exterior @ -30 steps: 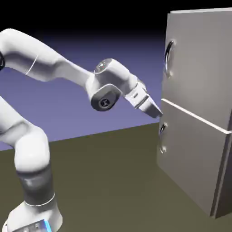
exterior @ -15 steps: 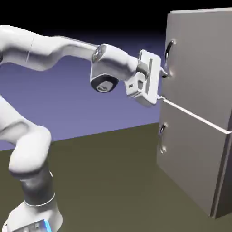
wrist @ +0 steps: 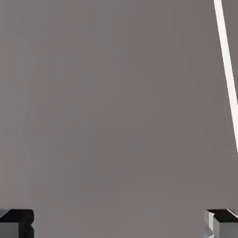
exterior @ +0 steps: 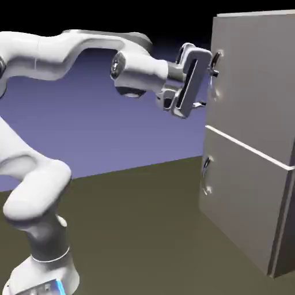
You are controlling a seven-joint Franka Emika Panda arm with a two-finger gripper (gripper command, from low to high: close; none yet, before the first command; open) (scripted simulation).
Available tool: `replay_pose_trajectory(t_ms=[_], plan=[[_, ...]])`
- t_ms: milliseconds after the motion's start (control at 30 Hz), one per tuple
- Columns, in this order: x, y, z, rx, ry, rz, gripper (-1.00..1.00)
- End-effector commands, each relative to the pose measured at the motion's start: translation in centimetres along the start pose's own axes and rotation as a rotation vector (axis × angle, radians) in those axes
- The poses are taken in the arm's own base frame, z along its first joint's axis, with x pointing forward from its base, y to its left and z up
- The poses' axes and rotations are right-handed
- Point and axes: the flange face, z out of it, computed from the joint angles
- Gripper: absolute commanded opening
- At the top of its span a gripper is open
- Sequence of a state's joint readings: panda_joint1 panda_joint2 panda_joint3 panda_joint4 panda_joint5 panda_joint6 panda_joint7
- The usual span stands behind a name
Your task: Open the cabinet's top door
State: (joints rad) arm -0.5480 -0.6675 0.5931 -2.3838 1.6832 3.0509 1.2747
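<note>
You've got a dark olive tabletop (exterior: 132, 230) across the bottom, blue-violet backdrop (exterior: 132, 132) mid-frame, black up top.

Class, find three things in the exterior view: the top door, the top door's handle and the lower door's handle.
Top door (exterior: 253, 86): exterior view, middle of its flat panel.
Top door's handle (exterior: 212, 82): exterior view, lower part of its curve.
Lower door's handle (exterior: 204, 173): exterior view, middle of its curve.

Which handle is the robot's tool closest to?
The top handle: the tool is right up by it, while the bottom handle sits well below.
</note>
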Motion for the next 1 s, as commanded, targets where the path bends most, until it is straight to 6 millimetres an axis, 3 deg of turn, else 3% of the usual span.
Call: replay_pose_trajectory(t_ms=[0, 400, 867, 967], plan=[[-0.2, 0.2, 0.0, 0.006, -0.01, 0.047, 0.0], [-2.7, 4.0, 1.1, 0.032, -0.137, 0.615, 0.0], [-5.2, 11.3, 4.2, -0.035, -0.253, 1.279, 0.0], [-5.5, 11.5, 5.3, -0.038, -0.256, 1.301, 0.0]])
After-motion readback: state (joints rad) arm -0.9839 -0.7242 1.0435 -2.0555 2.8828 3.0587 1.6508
